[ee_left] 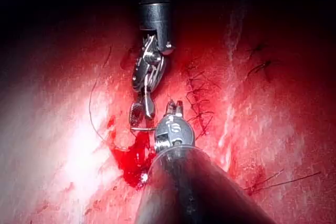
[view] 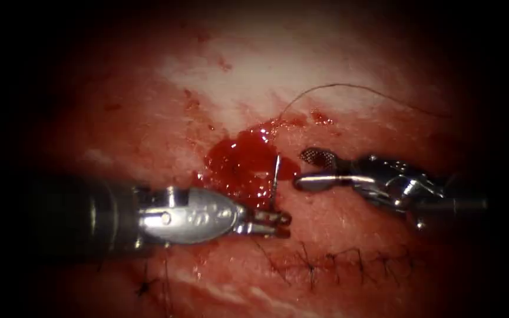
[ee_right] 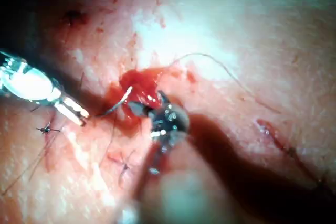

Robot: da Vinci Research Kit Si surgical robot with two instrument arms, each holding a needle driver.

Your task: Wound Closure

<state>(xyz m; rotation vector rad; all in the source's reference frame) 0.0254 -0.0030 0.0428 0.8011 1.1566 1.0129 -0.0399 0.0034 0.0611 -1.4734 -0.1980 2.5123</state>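
**Needle held at the wound, right tool open beside it**

The left end effector (view: pixel 278 224) enters from nine o'clock with its jaws closed on the lower end of the curved needle (view: pixel 276 176). From that grip the needle rises toward twelve o'clock over the pool of red fluid (view: pixel 245 165), which lies in the open part of the cut. Whether the upper end is the point or the tail, and whether any part sits in the tissue (view: pixel 148 118), cannot be told.

The right end effector (view: pixel 304 169) reaches in from three o'clock with its jaws spread apart and holding nothing, just beside the needle at its right.

The thread (view: pixel 349 86) arcs from the fluid toward two o'clock across pale tissue. A finished row of stitches (view: pixel 337 262) lies at five o'clock.

Judged from this arrangement, the step in hand is a stitch at the open stretch of the cut. Any next move calls for a firm, square grip on the needle's curve.
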